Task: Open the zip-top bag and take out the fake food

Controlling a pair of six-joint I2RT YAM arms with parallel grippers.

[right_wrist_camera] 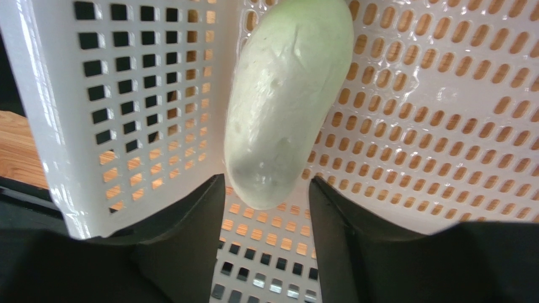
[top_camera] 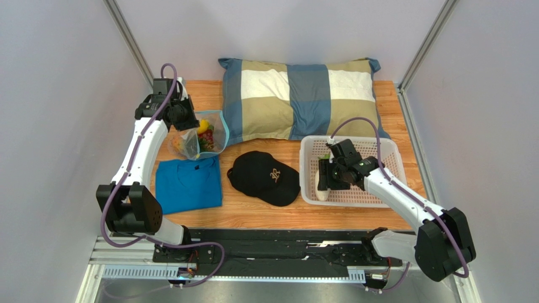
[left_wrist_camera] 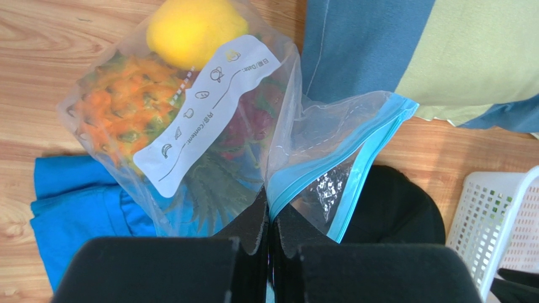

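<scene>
While the left tool (left_wrist_camera: 271, 206) stood pinched shut on one lip of the zip-top bag (left_wrist_camera: 190, 129), just under its teal strip, the pouch hung beyond the black cap (top_camera: 262, 178) and to its left, its mouth parted in a narrow V. The lemon (left_wrist_camera: 193, 28) and the pineapple (left_wrist_camera: 120, 107) sat inside it with something dark red that was too blurred to name. Right of the cap, the right tool (right_wrist_camera: 266, 184) was down in the white basket (right_wrist_camera: 114, 95) with its fingers spread. The cream-white vegetable (right_wrist_camera: 288, 95) lay between them on the basket floor, and a gap showed on each side, so it appeared to be let go. The main risk looked to be the bag, since thin film gripped at one edge carried the weight of the fake food left inside. A slip there would drop the pouch onto the surface or the blue shirt (top_camera: 188, 184) left of the cap, and the mouth might fold shut. The other risk was the basket, because a finger pulled out carelessly could catch the perforated wall and drag it against the cap.
</scene>
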